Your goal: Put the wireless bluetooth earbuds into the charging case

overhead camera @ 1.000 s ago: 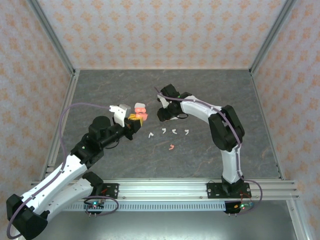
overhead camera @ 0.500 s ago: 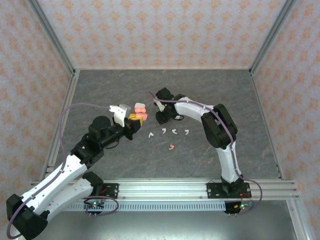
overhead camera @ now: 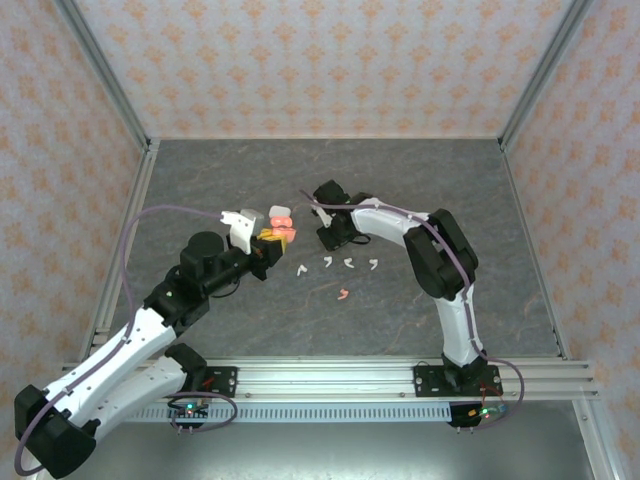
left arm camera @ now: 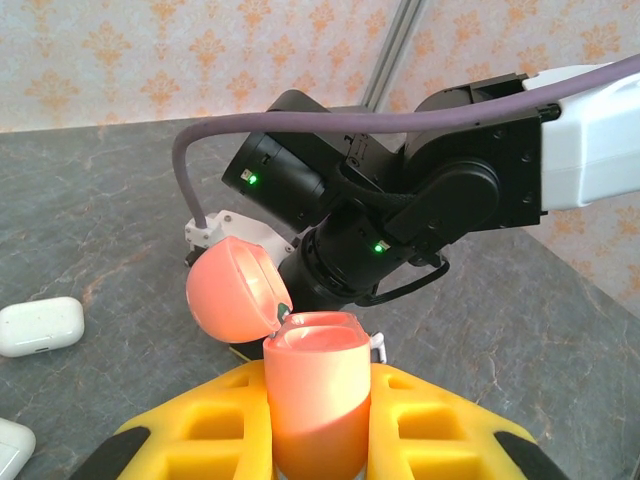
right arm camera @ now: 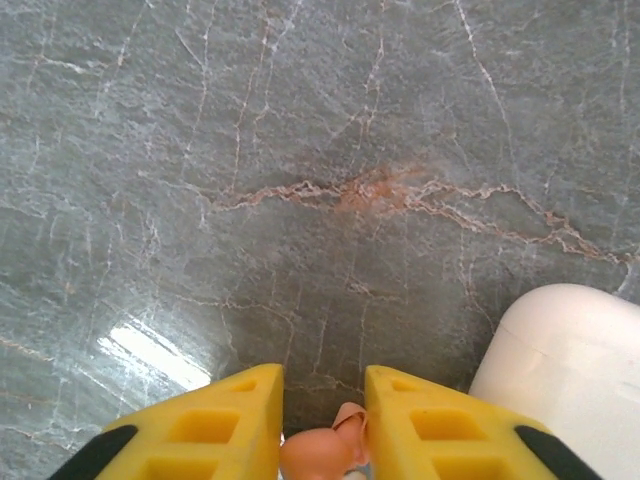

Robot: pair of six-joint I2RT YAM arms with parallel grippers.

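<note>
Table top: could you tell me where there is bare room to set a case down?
Free: the far strip of the table along the back wall, the right side beyond the right arm, and the near middle before the front rail. Crowded: the centre, around the pink case, the right tool over a pink earbud, and the loose earbuds.

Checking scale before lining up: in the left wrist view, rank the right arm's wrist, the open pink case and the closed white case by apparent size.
1. right arm's wrist
2. open pink case, nearest the camera
3. closed white case, farther off, so true size unsure
</note>
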